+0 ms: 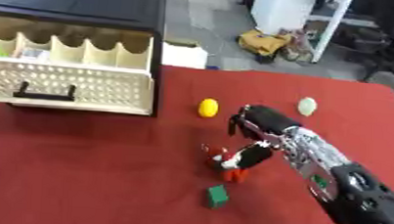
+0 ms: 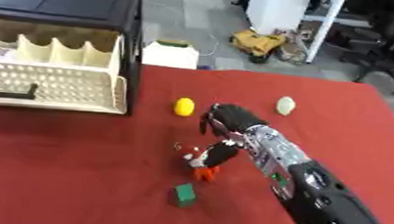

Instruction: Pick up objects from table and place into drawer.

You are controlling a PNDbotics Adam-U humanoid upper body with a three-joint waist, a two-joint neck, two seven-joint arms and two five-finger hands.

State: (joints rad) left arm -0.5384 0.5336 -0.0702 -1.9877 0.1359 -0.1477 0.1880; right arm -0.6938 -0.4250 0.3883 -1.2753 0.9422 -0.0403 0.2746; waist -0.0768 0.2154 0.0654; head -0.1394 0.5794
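I have the right hand (image 1: 254, 137) low over the red piece (image 1: 234, 173) mid-table, fingers still open, it seems. The drawer (image 1: 65, 84) stands open far left to receive it. Yellow ball (image 1: 207, 107), pale ball (image 1: 307, 106) and green block (image 1: 218, 196) wait.

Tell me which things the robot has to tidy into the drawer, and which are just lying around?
For the job:
- red object under the right hand
- green block
- yellow object
- pale green object
- open drawer to put them in

Just lying about:
- yellow bag on the floor
- white box behind the table
- office chair
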